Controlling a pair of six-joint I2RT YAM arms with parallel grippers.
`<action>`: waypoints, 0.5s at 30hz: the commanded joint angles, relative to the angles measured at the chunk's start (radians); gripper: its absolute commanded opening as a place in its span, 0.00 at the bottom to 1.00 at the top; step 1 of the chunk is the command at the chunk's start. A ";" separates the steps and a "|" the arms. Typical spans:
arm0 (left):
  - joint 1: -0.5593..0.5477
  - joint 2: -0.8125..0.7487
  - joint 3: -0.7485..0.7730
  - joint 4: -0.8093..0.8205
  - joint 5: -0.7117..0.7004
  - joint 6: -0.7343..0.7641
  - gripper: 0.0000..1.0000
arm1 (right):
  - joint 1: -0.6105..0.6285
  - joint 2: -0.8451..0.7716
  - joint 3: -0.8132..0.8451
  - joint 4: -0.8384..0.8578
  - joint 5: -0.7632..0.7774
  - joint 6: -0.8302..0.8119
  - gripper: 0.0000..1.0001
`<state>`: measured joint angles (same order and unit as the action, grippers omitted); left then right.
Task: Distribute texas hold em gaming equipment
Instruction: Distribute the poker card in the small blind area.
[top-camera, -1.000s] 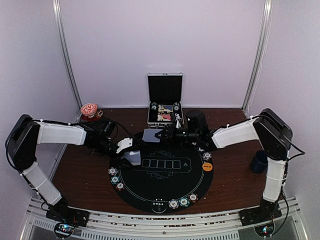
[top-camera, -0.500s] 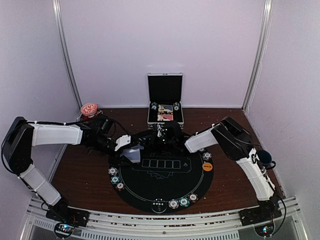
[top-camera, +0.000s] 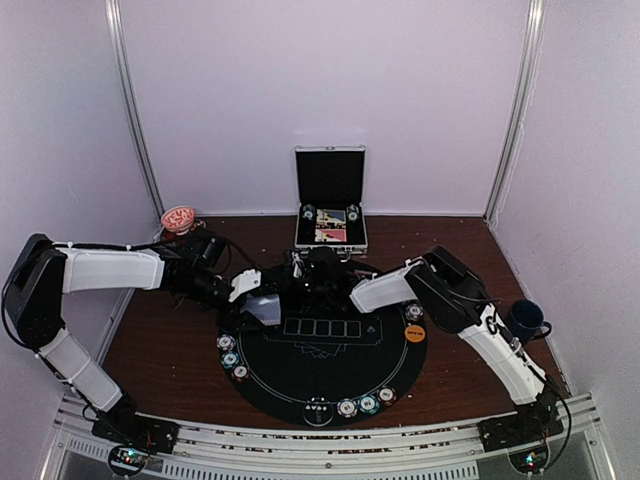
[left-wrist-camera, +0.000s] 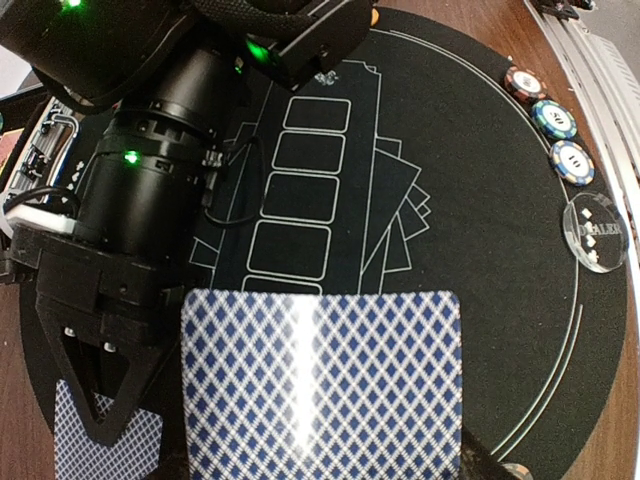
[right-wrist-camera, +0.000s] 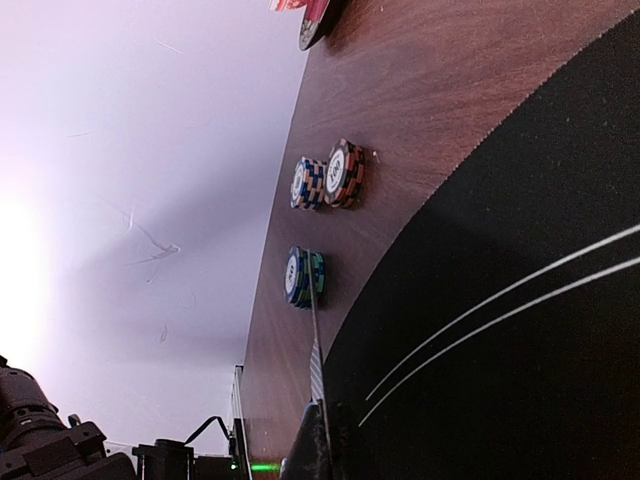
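Right tool (right-wrist-camera: 320, 442) pinched shut, left tool (top-camera: 258, 300) seemingly part-closed, both stretched inward.

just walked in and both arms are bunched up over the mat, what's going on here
It looks like a poker deal in progress. The left end effector holds blue-backed playing cards over the far left part of the round black mat. The right end effector is shut on a single card right beside them. Chip stacks sit around the mat's rim.
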<state>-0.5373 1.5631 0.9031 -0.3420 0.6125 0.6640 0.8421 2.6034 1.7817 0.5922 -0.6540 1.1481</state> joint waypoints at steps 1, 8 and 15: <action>0.007 -0.031 -0.010 0.008 0.035 0.016 0.60 | 0.019 0.024 0.018 -0.052 0.004 -0.017 0.00; 0.007 -0.026 -0.008 0.008 0.038 0.015 0.60 | 0.036 -0.016 -0.002 -0.120 0.030 -0.041 0.05; 0.008 -0.028 -0.009 0.008 0.038 0.015 0.60 | 0.040 -0.038 0.004 -0.171 0.049 -0.055 0.18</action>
<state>-0.5373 1.5627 0.9028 -0.3424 0.6186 0.6647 0.8658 2.5908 1.7901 0.5148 -0.6266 1.1198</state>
